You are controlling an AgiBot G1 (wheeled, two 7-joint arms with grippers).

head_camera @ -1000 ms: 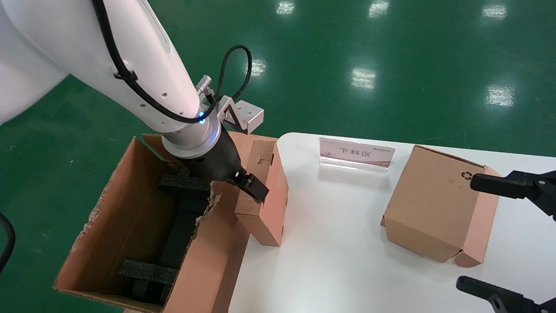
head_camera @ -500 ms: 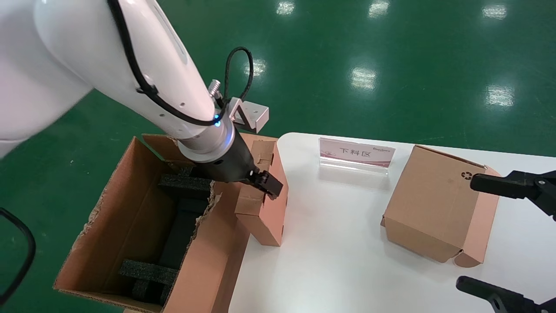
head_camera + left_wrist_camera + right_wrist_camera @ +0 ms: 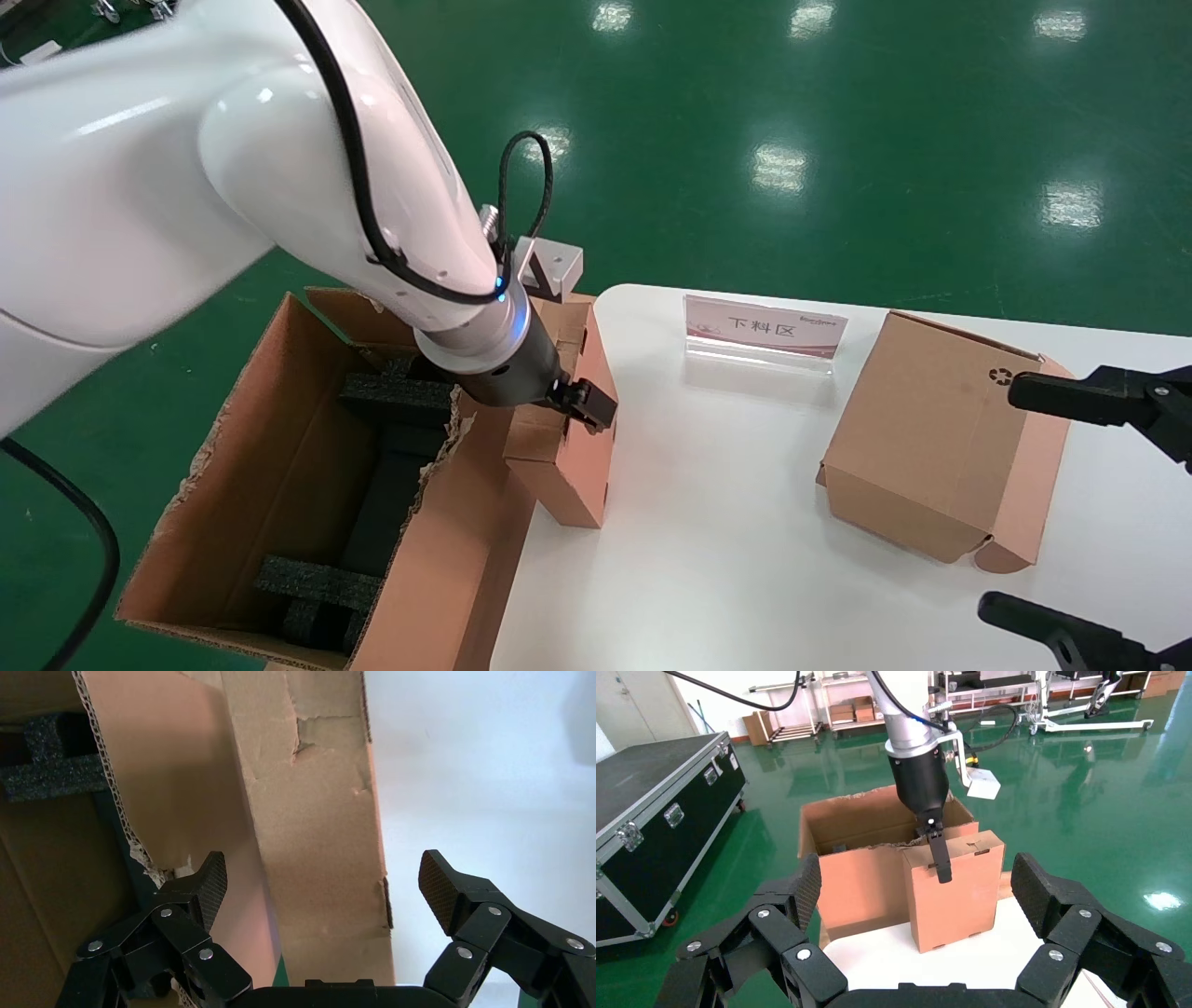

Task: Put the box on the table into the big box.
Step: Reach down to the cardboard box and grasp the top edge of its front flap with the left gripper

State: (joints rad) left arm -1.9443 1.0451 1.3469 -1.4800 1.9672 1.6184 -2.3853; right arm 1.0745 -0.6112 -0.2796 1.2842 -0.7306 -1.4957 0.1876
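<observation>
The box (image 3: 585,447) stands on a narrow edge at the table's left rim, close against the big box's torn wall; it also shows in the left wrist view (image 3: 316,846) and the right wrist view (image 3: 954,888). The big box (image 3: 270,429) sits on a raised support beside the table with black foam blocks (image 3: 396,396) inside. My left gripper (image 3: 325,878) is open just above the box's top edge. One finger (image 3: 594,408) hangs on the table side and the other over the gap by the big box's wall (image 3: 176,776). Neither pad touches cardboard. My right gripper (image 3: 1001,499) is open at the right.
A second cardboard box with a recycling symbol (image 3: 922,438) sits on the white table (image 3: 726,568) to the left of my right gripper. A pink sign stand (image 3: 764,328) is at the table's back edge. Green floor surrounds the table; a black flight case (image 3: 652,811) stands farther off.
My left arm has moved down a little, bringing its open gripper closer to the box's top edge. The box and the right arm have not moved.
</observation>
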